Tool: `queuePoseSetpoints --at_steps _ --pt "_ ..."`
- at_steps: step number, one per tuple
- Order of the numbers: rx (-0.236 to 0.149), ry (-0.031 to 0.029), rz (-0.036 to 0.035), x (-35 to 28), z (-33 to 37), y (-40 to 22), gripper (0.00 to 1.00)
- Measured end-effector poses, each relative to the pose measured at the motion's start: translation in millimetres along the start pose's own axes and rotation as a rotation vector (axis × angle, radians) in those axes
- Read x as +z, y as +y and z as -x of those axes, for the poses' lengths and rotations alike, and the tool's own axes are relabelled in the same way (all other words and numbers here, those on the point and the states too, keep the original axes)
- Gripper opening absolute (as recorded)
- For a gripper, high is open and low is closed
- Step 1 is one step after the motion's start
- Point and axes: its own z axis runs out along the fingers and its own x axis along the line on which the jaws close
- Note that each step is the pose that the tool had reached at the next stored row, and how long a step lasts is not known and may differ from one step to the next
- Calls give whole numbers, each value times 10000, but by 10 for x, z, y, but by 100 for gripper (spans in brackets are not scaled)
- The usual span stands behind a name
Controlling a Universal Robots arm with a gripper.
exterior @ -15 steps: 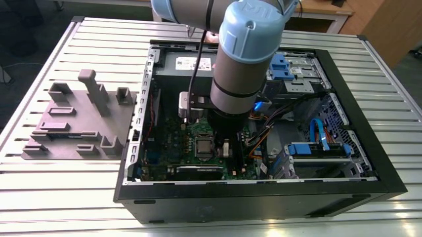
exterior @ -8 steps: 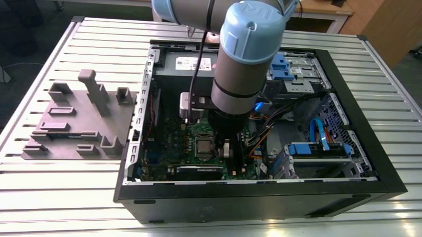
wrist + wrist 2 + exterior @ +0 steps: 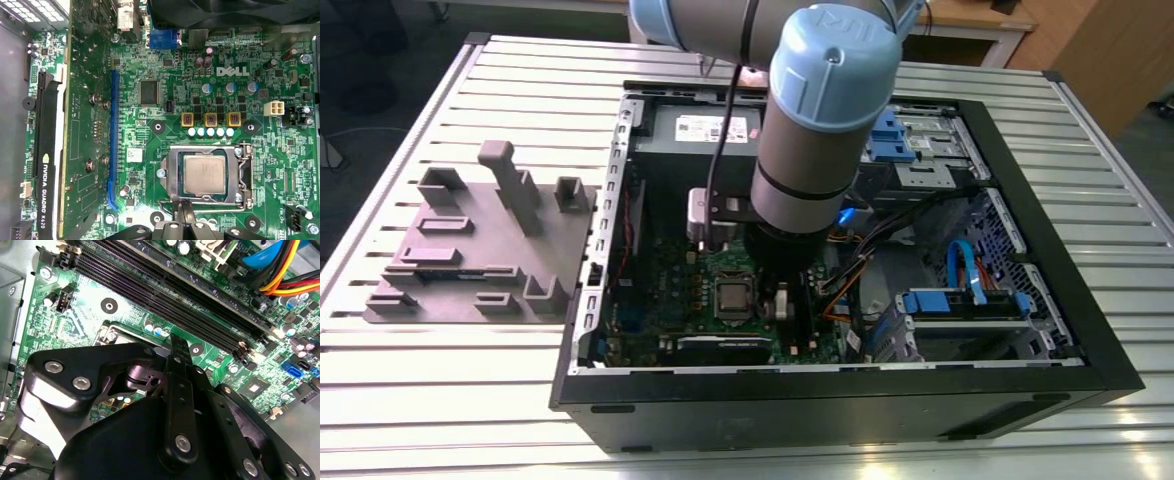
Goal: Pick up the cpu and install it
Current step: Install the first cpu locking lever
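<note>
One cpu (image 3: 204, 174): flat silver-grey square chip, seated in the socket (image 3: 172, 176) of the open black computer case (image 3: 854, 405).
Gripper (image 3: 184, 209): black, just beside the cpu; closed, holding nothing.
Surface: ribbed metal table (image 3: 454, 425) under the case.
Room: wooden furniture (image 3: 1097, 45) beyond the case.

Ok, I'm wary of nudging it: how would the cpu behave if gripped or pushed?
The cpu looks flat and rigid with a metal top, so it probably won't bend or roll. Its smooth top and thin rim may make it slippery to grip. It lies inside the socket frame, which would likely stop a sideways push.
</note>
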Motion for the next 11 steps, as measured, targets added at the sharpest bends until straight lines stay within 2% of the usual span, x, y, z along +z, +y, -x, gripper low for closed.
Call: queuePoseSetpoints --at_steps 11 --pt "-1 -38 0 9 0 -8 10"
